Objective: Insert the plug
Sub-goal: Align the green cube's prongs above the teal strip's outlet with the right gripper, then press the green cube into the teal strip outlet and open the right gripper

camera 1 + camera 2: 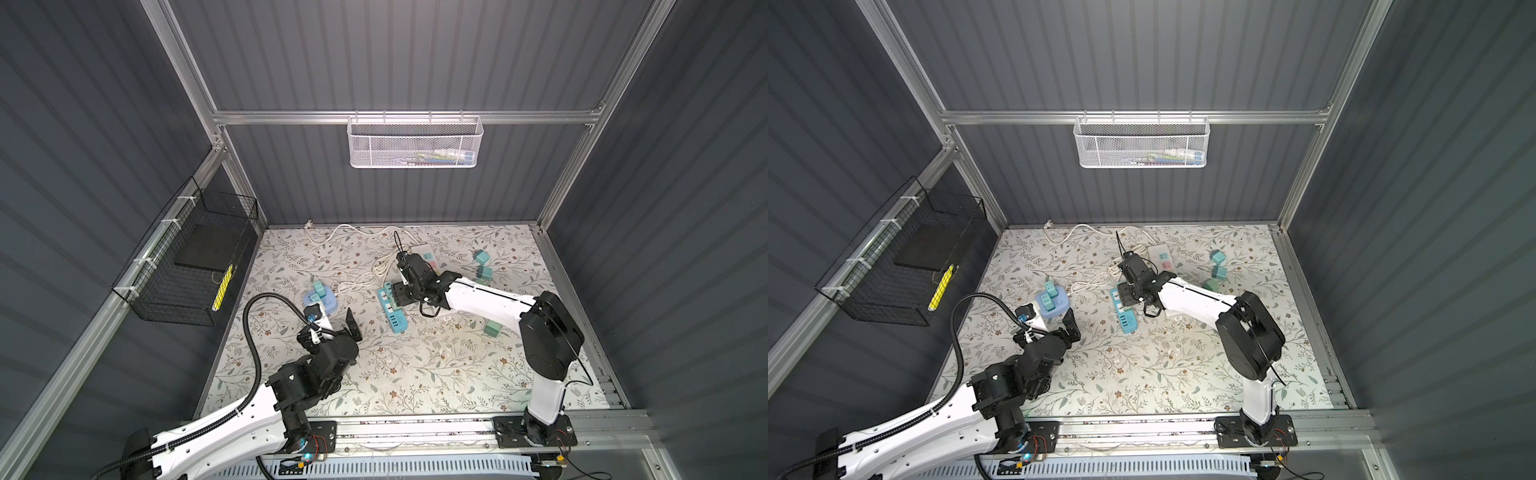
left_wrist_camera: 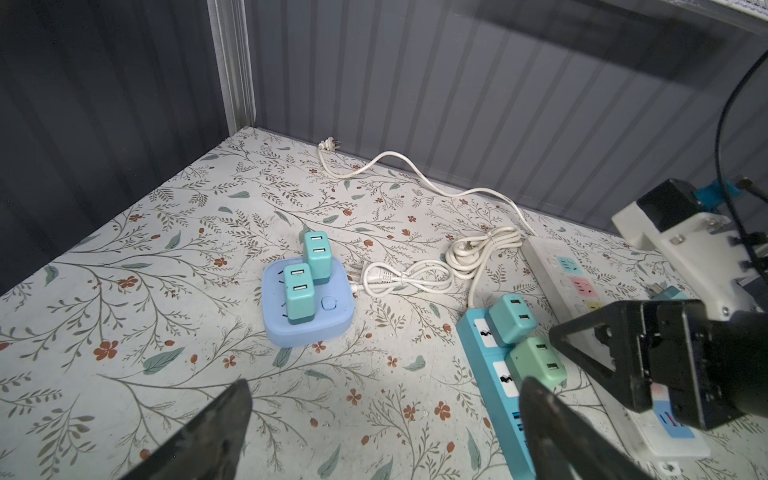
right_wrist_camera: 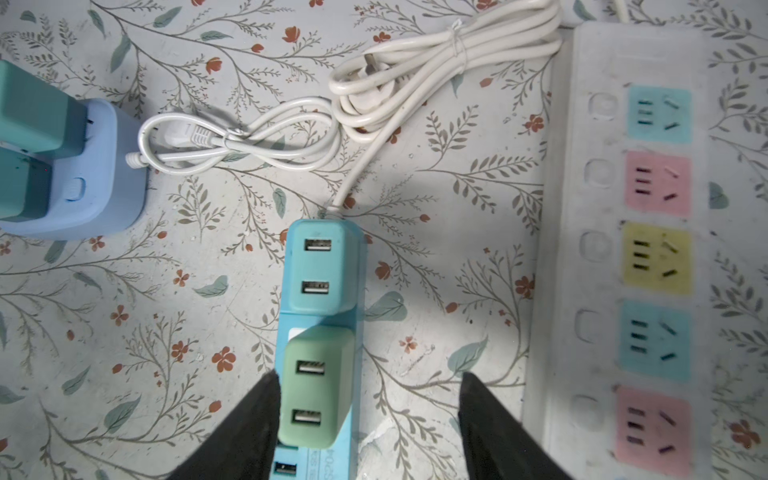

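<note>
on the blue power strip (image 3: 328, 461), just beside a teal charger (image 3: 318, 266), sits the green charger plug (image 3: 316, 386). right tool (image 3: 369, 376) hovers near it, jaws apart; left tool (image 2: 382, 395) gapes wide, well apart from the strip. likely light, stiff, slick plastic: pinch its flat sides.

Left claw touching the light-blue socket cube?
Apart. The left wrist view shows bare floral tabletop between the open left claw and the light-blue socket cube.
</note>
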Robot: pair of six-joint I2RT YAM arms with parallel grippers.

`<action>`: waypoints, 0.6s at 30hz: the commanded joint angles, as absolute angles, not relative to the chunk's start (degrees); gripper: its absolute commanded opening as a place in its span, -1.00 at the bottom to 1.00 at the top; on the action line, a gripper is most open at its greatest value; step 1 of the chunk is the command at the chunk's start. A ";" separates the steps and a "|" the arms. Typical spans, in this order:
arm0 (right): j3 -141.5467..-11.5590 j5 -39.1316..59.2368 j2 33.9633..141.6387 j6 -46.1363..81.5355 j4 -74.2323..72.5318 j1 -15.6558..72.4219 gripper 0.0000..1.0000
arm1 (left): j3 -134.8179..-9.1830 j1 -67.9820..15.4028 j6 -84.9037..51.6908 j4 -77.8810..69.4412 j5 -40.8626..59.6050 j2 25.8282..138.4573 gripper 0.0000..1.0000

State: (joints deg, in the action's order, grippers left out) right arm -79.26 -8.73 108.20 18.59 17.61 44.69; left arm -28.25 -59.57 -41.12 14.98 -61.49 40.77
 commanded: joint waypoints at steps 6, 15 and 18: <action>-74.03 -10.63 108.75 19.29 16.54 44.56 0.36 | -30.64 -59.29 -40.61 15.22 -61.48 42.25 1.00; -71.89 -5.98 101.37 18.46 14.95 44.99 0.60 | -31.73 -58.98 -40.69 14.20 -61.09 44.99 1.00; -70.17 -7.32 97.45 18.19 15.16 45.99 0.72 | -31.90 -58.72 -40.24 12.97 -60.89 46.00 1.00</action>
